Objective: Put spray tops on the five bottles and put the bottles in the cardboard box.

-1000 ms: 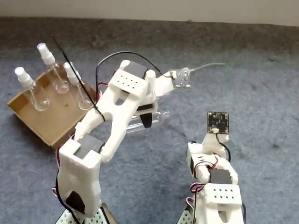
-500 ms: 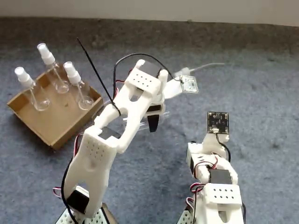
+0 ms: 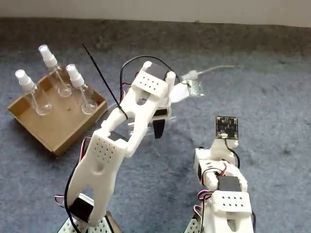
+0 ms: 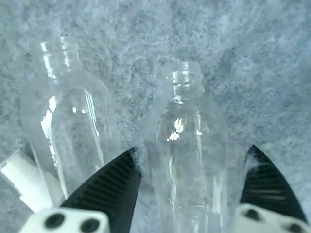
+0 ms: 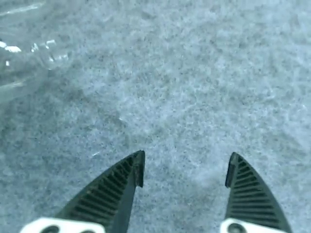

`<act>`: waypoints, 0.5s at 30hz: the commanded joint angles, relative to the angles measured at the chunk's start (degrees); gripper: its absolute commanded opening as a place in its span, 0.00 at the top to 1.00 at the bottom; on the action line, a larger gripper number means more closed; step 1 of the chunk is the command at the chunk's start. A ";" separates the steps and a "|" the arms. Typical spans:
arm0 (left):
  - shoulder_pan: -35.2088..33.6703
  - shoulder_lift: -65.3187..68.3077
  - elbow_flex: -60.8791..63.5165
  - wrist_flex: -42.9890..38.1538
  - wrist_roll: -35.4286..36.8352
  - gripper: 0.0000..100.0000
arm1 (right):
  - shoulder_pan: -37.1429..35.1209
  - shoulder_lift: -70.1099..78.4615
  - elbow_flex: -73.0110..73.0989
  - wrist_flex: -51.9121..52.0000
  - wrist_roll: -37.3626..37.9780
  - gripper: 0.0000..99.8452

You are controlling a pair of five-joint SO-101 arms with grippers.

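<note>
Near edge of the grey-blue carpet (image 3: pixel 272 97): the right arm (image 3: pixel 226 194) sits folded back on itself, links stacked over its base, wrist pointing down. The right gripper (image 5: pixel 187 154) is spread wide above bare carpet, nothing between the jaws.

The left arm (image 3: pixel 121 141) rises from the near-left corner and stretches in a long diagonal to the carpet's middle, wrist tipped down. The left gripper (image 4: pixel 193 151) is spread, one black finger on each side of a clear, uncapped plastic bottle (image 4: pixel 187 126) lying on the carpet. It is not clamped; a gap shows on one side. A second clear uncapped bottle (image 4: pixel 68 116) lies just beside it, outside the jaws, roughly parallel, necks pointing the same way. A small white cylindrical piece (image 4: pixel 22 182) lies by that second bottle's lower end; cannot tell what it is.

Toward the far-left corner: a shallow brown cardboard box (image 3: pixel 53 141), set askew. Three clear bottles with white spray tops (image 3: pixel 80 90) stand upright in it, toward its far side.

Far edge: the carpet darkens to a band, then a pale wall strip (image 3: pixel 146 7).
</note>
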 commanded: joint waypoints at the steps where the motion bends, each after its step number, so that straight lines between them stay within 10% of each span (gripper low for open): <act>1: -1.10 -0.92 -2.51 2.02 -0.26 0.74 | 0.31 0.22 -0.57 -1.45 -0.44 0.75; 15: -0.66 -0.92 -2.51 2.11 -0.26 0.84 | 0.31 0.22 -0.57 -1.45 -0.44 0.75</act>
